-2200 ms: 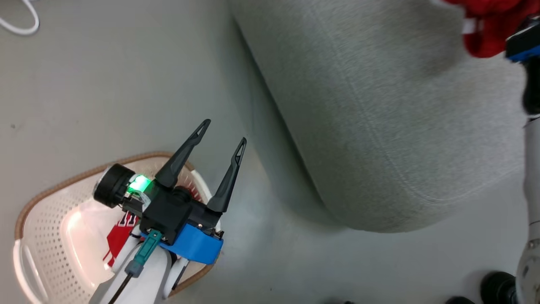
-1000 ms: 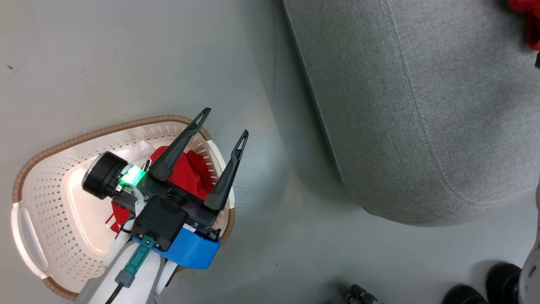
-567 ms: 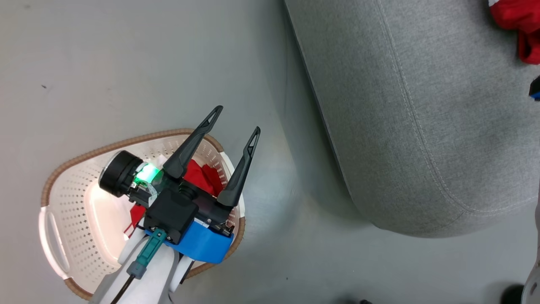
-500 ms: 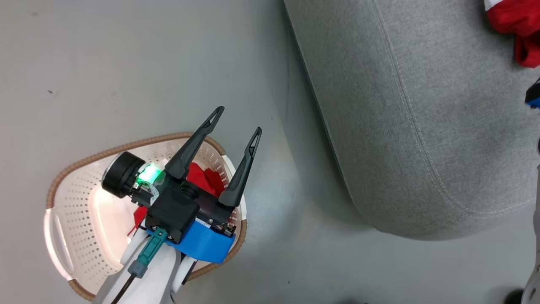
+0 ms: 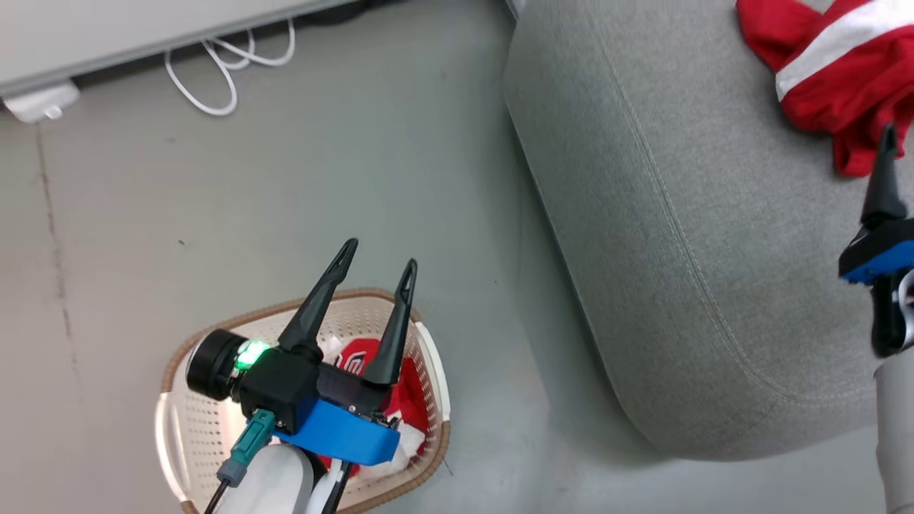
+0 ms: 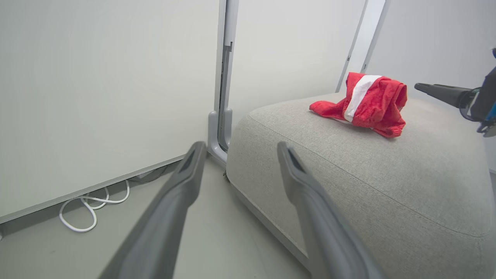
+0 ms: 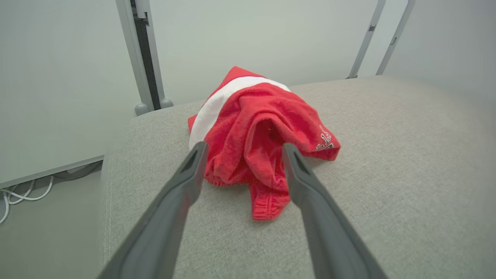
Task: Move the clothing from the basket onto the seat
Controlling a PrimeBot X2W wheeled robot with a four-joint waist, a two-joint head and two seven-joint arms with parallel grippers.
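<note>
One piece of the clothing, a red garment with a white stripe (image 5: 821, 68) (image 6: 368, 102) (image 7: 255, 128), lies crumpled on the grey seat (image 5: 678, 250) (image 6: 387, 182) near its far corner. My right gripper (image 7: 244, 149) is open just short of it, holding nothing; one of its fingers (image 5: 884, 178) shows at the head view's right edge. More red clothing with white trim (image 5: 413, 396) lies in the cream basket (image 5: 200, 435) on the floor. My left gripper (image 5: 380, 255) (image 6: 241, 146) hangs open and empty above the basket's far end.
A white cable (image 5: 221, 71) loops on the grey floor along the pale wall panel (image 5: 143, 28). A grey upright post (image 6: 221, 116) stands at the seat's far corner. Bare floor (image 5: 493, 300) separates the basket from the seat.
My right gripper has opened and let the red garment go onto the seat. The head camera has shifted. My left gripper stays open over the basket.
</note>
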